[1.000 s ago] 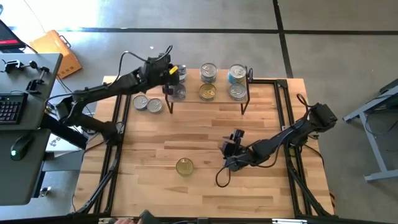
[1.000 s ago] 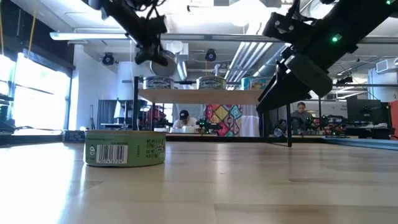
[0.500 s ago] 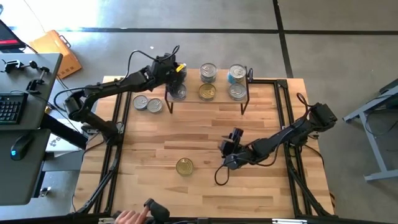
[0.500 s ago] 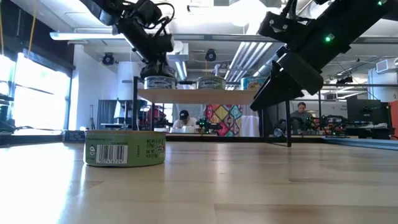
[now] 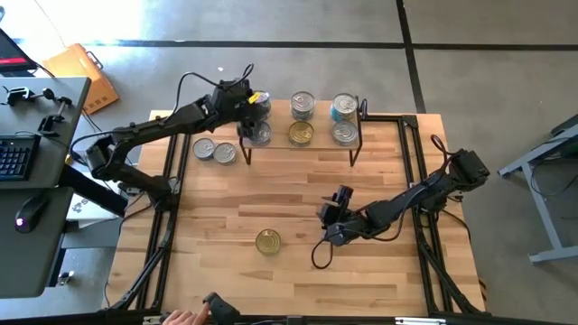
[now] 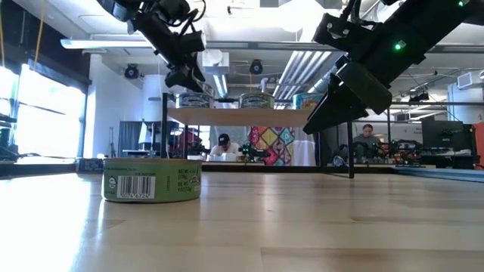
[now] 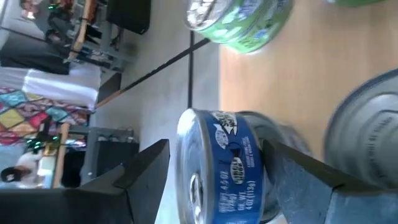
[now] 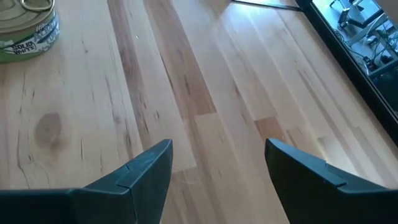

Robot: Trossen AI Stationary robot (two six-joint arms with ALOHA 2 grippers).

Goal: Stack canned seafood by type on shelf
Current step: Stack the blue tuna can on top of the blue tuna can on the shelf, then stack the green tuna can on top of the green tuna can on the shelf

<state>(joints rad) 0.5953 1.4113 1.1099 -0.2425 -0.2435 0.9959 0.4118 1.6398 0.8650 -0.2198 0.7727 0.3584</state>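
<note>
Waiting nearest on the table [image 5: 298, 262] is a green-labelled tin [image 5: 267, 241], with the right gripper [image 5: 330, 222] just beside it, jaws wide and empty; its pickup looks like the next job. Farther back, the left gripper [image 5: 254, 106] hangs at the shelf [image 5: 321, 134]'s left end, fingers spread around a blue-labelled tin [image 7: 224, 163] sitting on another tin, apparently released, so the arm needs a straight lift clear.

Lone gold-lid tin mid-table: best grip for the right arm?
Pinch the gold-lid tin across its round side wall, coming straight down: it sits flat, lid up, alone on the table. The right gripper, open, hovers just beside it.
</note>
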